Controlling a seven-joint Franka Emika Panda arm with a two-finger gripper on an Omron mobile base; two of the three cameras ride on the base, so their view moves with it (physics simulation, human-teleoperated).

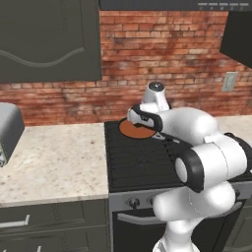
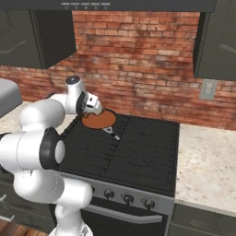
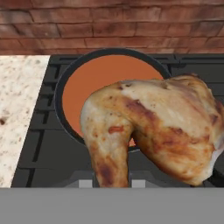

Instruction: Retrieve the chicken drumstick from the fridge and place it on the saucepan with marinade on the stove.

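Now the fingers, closed on the chicken drumstick, should carry it forward over the marinade (centred in the saucepan) before releasing low.

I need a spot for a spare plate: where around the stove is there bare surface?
The speckled counter left of the stove is bare up to the grey appliance at its far left; another stretch lies right. Front grates are free. The back-left burner is crowded: saucepan, with the gripper holding the chicken drumstick.
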